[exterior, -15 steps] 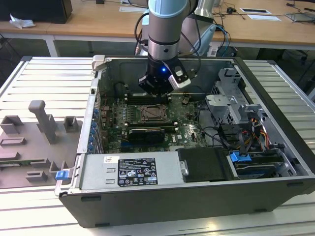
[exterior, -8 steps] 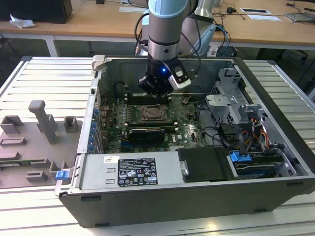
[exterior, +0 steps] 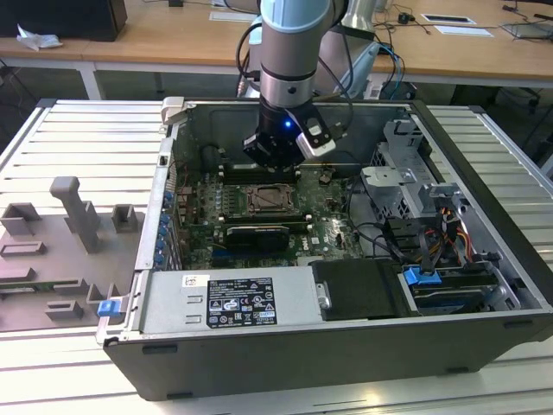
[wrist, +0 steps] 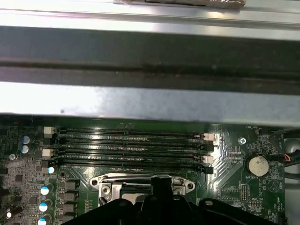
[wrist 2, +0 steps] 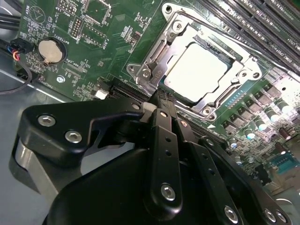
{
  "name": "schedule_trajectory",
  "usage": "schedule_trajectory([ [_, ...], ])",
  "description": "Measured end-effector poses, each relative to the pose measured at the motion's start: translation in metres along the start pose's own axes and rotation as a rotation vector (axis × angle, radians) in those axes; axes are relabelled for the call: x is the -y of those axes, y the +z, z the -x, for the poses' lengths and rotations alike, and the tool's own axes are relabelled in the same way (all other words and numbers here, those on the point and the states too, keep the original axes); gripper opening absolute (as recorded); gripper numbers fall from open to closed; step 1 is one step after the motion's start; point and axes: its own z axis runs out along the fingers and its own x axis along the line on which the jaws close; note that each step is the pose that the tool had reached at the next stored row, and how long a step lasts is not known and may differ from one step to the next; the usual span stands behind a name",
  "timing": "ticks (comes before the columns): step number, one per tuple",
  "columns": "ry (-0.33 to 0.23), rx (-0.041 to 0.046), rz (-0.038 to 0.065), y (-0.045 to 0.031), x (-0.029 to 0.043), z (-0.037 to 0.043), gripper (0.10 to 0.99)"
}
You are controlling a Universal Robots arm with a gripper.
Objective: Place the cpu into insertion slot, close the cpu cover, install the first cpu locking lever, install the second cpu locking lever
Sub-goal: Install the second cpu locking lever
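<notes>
Under the pincer (wrist 2: 161,101), half-hidden cpu cover (wrist 2: 154,63).

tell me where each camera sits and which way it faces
exterior view: off the arm, above the open case, looking down at the board; arm and gripper show.
second wrist view: on the wrist, facing the cpu under its cover; gripper in front.
first wrist view: on the wrist, facing the memory slots.
Both wrist views share the coin battery.

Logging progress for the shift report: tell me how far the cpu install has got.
Done: the cpu sits in the insertion slot, the cpu cover flat around it. In hand: the gripper is at the cover's edge. Left: the locking levers; whether either is latched I cannot tell.
</notes>
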Motion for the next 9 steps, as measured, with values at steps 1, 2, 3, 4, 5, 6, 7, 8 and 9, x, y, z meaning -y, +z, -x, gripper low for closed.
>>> schedule_trajectory([
  [1,0.0,0.0,0.0,-0.0001,0.001,-0.0001,0.106],
  [2,0.0,0.0,0.0,-0.0002,0.0022,-0.0001,0.106],
  [3,0.0,0.0,0.0,-0.0003,0.003,-0.0001,0.106],
  [4,0.0,0.0,0.0,-0.0003,0.0032,-0.0002,0.106],
  [5,0.0,-0.0001,0.0,-0.0006,0.0034,-0.0002,0.106],
  [6,0.0,-0.0001,0.0,-0.0016,0.0034,-0.0002,0.106],
  [7,0.0,0.0,0.0,-0.0031,0.0032,-0.0001,0.106],
  [8,0.0,0.0,0.0,-0.0064,0.0029,0.0,0.106],
  [9,0.0,0.0,0.0,-0.01,0.0026,0.0001,0.106],
])
